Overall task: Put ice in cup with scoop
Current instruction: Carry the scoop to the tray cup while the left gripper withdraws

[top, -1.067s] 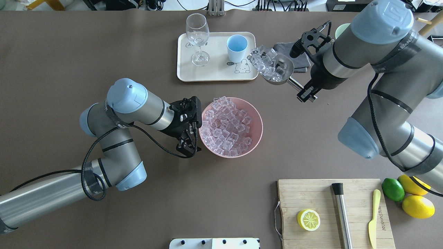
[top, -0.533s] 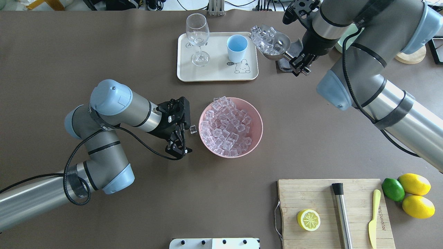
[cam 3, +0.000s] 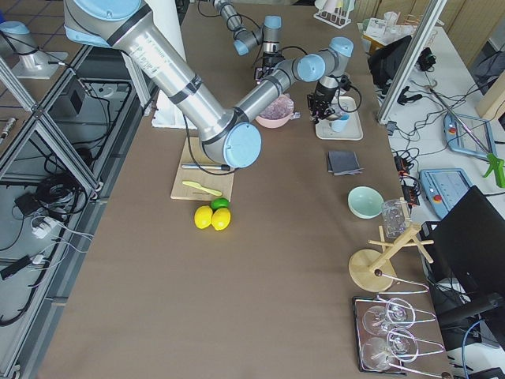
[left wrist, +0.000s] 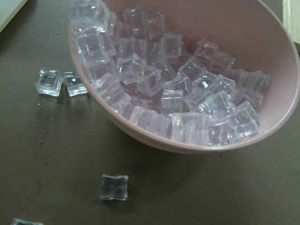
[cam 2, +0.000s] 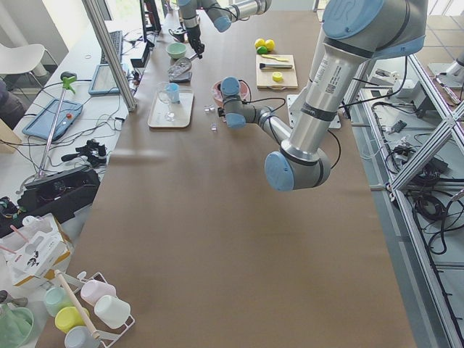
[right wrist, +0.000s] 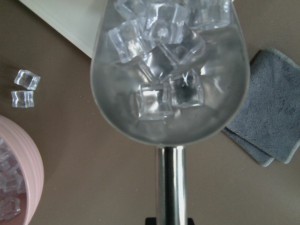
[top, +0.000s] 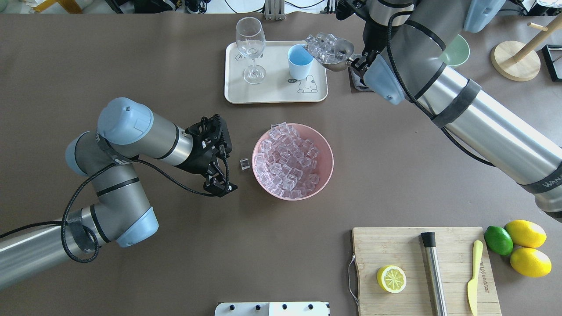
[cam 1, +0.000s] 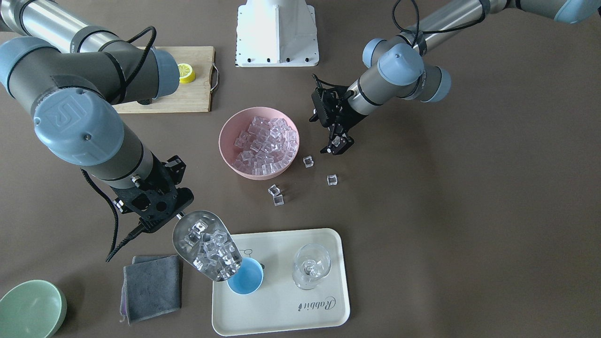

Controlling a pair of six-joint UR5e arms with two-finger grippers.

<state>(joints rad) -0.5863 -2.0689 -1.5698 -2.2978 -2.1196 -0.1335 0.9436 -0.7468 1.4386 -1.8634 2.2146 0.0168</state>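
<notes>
Scoop (right wrist: 159,129): heaped with ice (right wrist: 154,101), tilted, lip over cup (cam 1: 249,280) rim.
Right jaws: pinching scoop handle.
Left jaws: spread, empty, beside pink bowl (cam 1: 226,157).

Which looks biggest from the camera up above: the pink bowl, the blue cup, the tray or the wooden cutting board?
In the overhead view, largest to smallest:
1. wooden cutting board, even with its bottom edge cut off by the picture
2. tray
3. pink bowl, only a little smaller than the tray
4. blue cup, clearly the smallest
</notes>
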